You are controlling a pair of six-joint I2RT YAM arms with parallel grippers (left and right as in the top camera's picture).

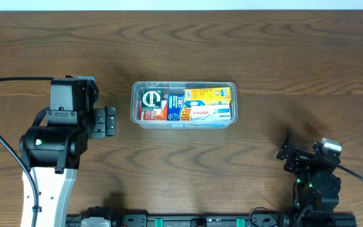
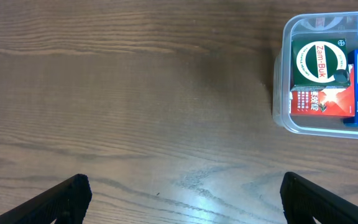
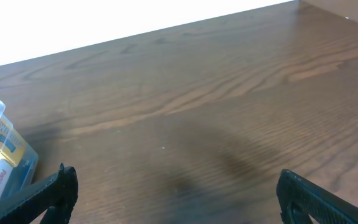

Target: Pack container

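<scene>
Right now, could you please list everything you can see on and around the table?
container: one, clear, middle of the table
Zam-Buk box: one, green, inside the container at its left end
red box: one, red, against the Zam-Buk box, same end
blue box: one, blue, middle of the container
yellow box: one, yellow, right half, far side
Panadol box: one, white and blue, right half, near side
table: one, dark brown wood
left gripper: one, black, open, left of the container, not touching it
right gripper: one, black, open, over the table's near right area
</scene>
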